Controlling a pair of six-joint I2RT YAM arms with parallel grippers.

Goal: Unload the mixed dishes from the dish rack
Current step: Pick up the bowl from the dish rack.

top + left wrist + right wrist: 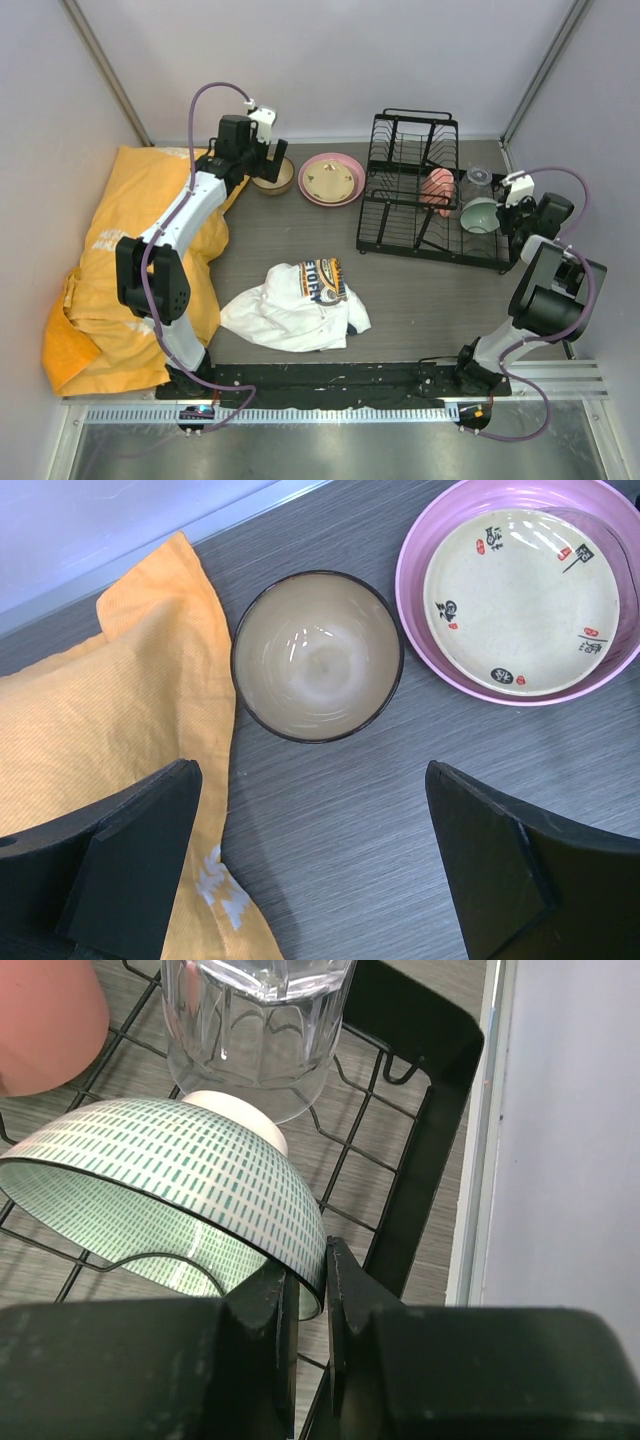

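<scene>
The black wire dish rack [400, 225] stands at the back right and holds a pink mug [437, 190], a clear glass [478, 181] and a mint-green bowl [480, 215]. My right gripper [312, 1272] is shut on the rim of the tilted mint-green bowl [170, 1175], one finger inside it and one outside. Behind the bowl stands the glass [255, 1030]. Left of the rack, a cream patterned plate [520, 600] lies in the big pink plate [412, 575], with the tan bowl [317, 655] upright on the table beside them. My left gripper [312, 810] hangs open above the table just short of the tan bowl, holding nothing.
An orange cloth [110, 280] covers the left side of the table, its edge close to the tan bowl. A white printed T-shirt [300, 295] lies crumpled at the middle front. The enclosure wall [570, 1160] rises right beside the rack's end.
</scene>
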